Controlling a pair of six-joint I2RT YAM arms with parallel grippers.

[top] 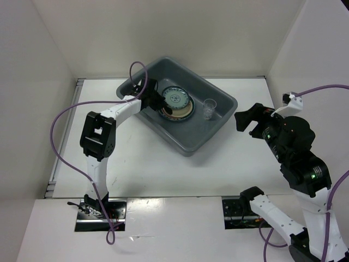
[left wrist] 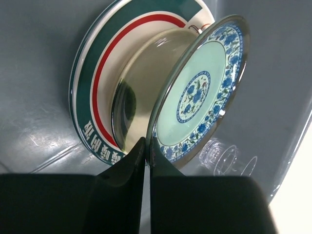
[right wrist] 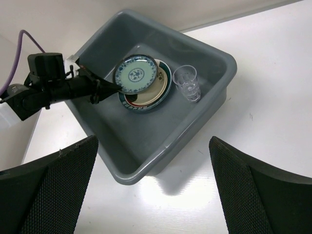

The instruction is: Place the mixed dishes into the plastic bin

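Observation:
The dark grey plastic bin [top: 188, 136] sits mid-table. In it lies a stack: a white plate with a red-and-green rim [left wrist: 90, 97] under a shiny gold-cream plate [left wrist: 141, 83]. My left gripper [left wrist: 146, 146] is shut on the rim of the small teal patterned plate [left wrist: 197, 92] and holds it tilted just over the stack. They also show in the top view, the left gripper [top: 166, 106] and the teal plate [top: 177, 99]. The clear cup [top: 209, 108] stands upright in the bin, right of the stack. My right gripper [top: 245, 121] is open and empty, right of the bin.
In the right wrist view the bin's near corner [right wrist: 146, 141] lies between my right gripper's spread fingers [right wrist: 263, 190]. White walls enclose the table on the left, back and right. The left arm's purple cable [top: 65, 117] loops beside the bin's left side.

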